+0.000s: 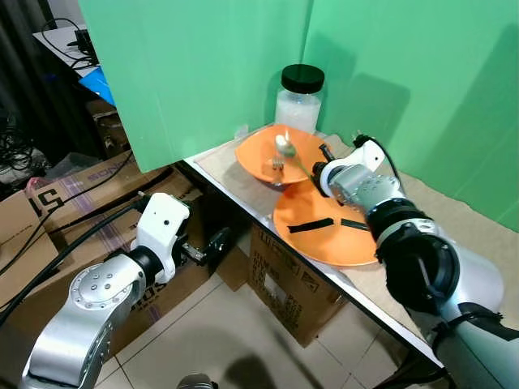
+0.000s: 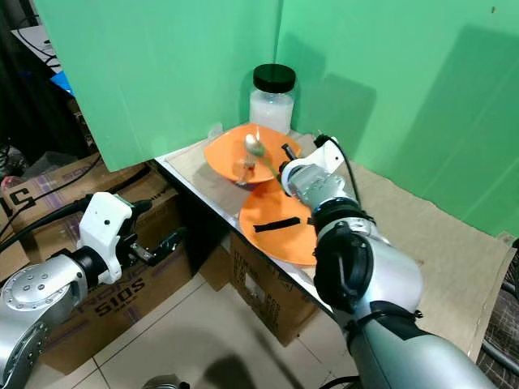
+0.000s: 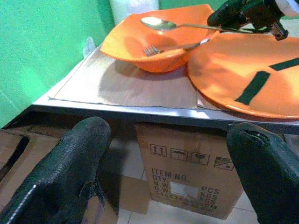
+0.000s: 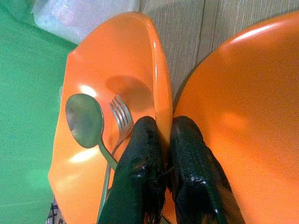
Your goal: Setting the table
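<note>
- A green backdrop closes off two sides of a narrow table [image 1: 227, 158]; cardboard boxes [image 1: 284, 284] sit on the tiled floor beneath its edge.
- The landmark is the orange bowl [image 1: 263, 158] near the table's corner. A fork lies inside it and a spoon is held over it, their handles running out over the rim on the plate's side.
- Behind the bowl stands a black-lidded jar [image 1: 298, 99] of white grains. Just in front of the bowl, touching or overlapping its rim, lies an orange plate [image 1: 324, 239] marked with black strips.
- The right gripper [image 4: 161, 154] is at the bowl's plate-side rim, fingers pressed together; the spoon's handle appears pinched between them, though I cannot be certain.
- The left gripper [image 3: 173, 172] hangs beside the table edge, well short of the bowl, fingers spread wide and empty.
- Risk, as I judge it: lifting or dragging the spoon could catch the bowl and tip it, sliding the fork out, or nudge the plate toward the table's open edge.
</note>
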